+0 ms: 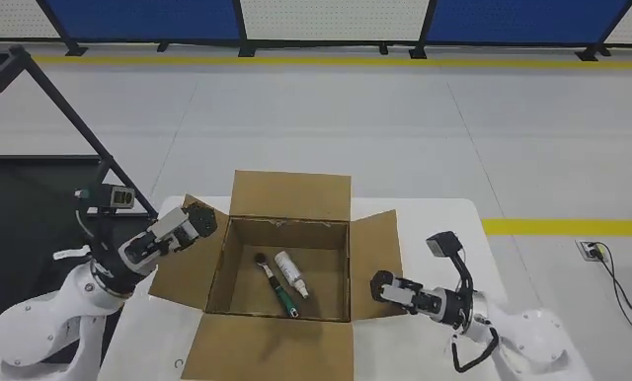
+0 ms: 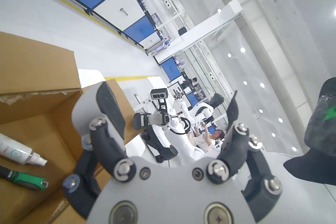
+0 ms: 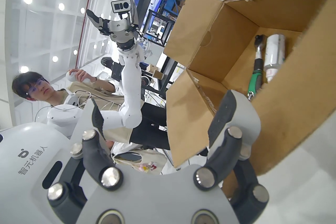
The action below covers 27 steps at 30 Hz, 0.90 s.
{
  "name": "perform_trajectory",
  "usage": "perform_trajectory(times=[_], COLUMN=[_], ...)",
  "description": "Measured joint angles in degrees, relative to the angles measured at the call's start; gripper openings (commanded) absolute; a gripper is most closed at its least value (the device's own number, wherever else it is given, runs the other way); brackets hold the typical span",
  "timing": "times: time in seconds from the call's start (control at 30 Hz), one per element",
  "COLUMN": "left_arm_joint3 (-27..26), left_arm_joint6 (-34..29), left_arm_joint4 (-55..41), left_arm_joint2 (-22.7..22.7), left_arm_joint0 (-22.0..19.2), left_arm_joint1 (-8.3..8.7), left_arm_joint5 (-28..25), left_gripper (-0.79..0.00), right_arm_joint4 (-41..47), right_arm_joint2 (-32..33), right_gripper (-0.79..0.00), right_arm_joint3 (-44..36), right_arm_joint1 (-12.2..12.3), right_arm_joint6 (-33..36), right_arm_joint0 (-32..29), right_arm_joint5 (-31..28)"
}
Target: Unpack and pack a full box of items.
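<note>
An open cardboard box point(image 1: 326, 233) stands on the white table point(image 1: 425, 215) with all its flaps folded outward. On its floor lie a white spray bottle point(image 1: 290, 270) and, beside it, a tool with a green and black handle point(image 1: 276, 286). My left gripper point(image 1: 202, 221) hangs open and empty over the box's left flap. My right gripper point(image 1: 379, 286) is open and empty at the lower edge of the right flap. The left wrist view has the bottle point(image 2: 18, 152) and handle point(image 2: 25, 179) beside its open gripper point(image 2: 170, 109). The right wrist view looks past its open gripper point(image 3: 162, 117) at the tool point(image 3: 256, 72) and bottle point(image 3: 274, 55).
A black metal frame point(image 1: 59, 114) stands off the table's left side. The box's front flap point(image 1: 272, 349) reaches over the table's near edge. Bare tabletop lies right of the box. A yellow floor line point(image 1: 553, 226) and blue partition panels point(image 1: 138, 11) lie beyond.
</note>
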Motion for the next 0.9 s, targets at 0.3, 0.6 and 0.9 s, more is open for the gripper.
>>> perform_trajectory(times=[0.3, 0.6, 0.9], left_arm_joint3=[0.1, 1.8, 1.8], left_arm_joint6=[-1.8, -4.8, -4.9], left_arm_joint4=[-8.1, -13.7, -13.8], left_arm_joint2=[-14.7, -21.6, -21.6], left_arm_joint0=[11.1, 19.2, 19.2], left_arm_joint1=[0.79, 0.94, 0.95], left_arm_joint5=[-3.8, -5.6, -5.5], left_gripper=[0.000, 0.000, 0.000], right_arm_joint4=[-9.7, -13.6, -13.7], right_arm_joint2=[-15.8, -29.1, -29.0], right_gripper=[0.000, 0.000, 0.000], right_arm_joint3=[5.0, 14.1, 14.1], right_arm_joint1=[-2.5, -6.2, -6.1], right_arm_joint6=[-5.2, -7.5, -7.5], right_arm_joint0=[16.6, 30.2, 30.1], right_arm_joint5=[9.3, 14.0, 13.9])
